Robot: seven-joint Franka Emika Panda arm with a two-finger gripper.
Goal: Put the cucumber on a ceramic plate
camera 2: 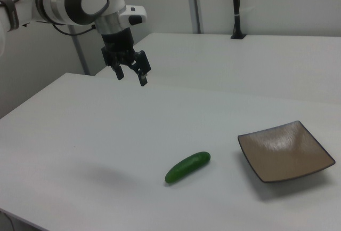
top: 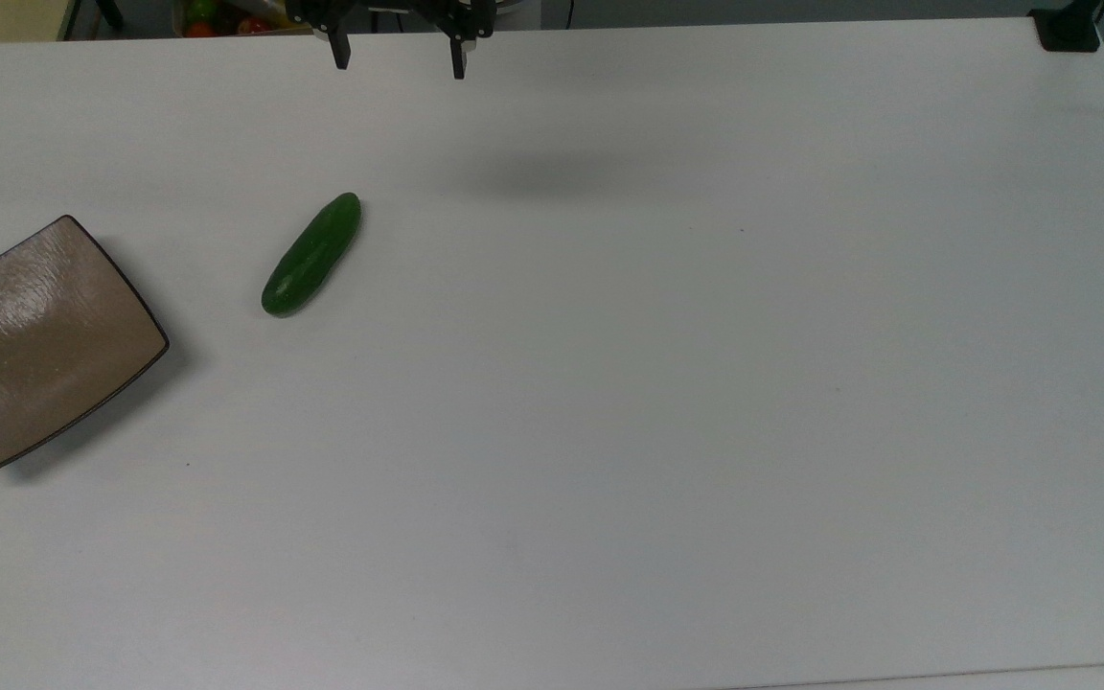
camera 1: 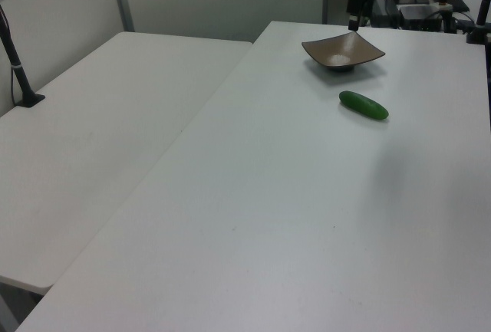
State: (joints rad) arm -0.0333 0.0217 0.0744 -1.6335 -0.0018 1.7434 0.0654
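While nothing is touching it, the cucumber (top: 312, 255) is seen lying flat on the white table (top: 667, 402), set at a slant in the top view. It is found near the ceramic plate (top: 39, 345) but apart from it, with a strip of bare table between the two. The plate is kept bare, and it is cut by the top view's left edge. In the right view the cucumber (camera 2: 187, 167) is placed to the left of the plate (camera 2: 285, 151), and both are close to the near edge of the table.

Lots of open table is left on the top view's right and along its bottom. Nothing is placed between the cucumber and the plate.

The gripper (camera 2: 131, 74) is held up in the air, well apart from the cucumber, and its two fingers are spread wide with nothing between them. In the top view the gripper (top: 399, 57) is seen at the far table edge. Its soft shadow is cast on the table.

A second white table (camera 1: 107, 133) is set beside the first one. A black post (camera 2: 235, 7) is fixed on it.
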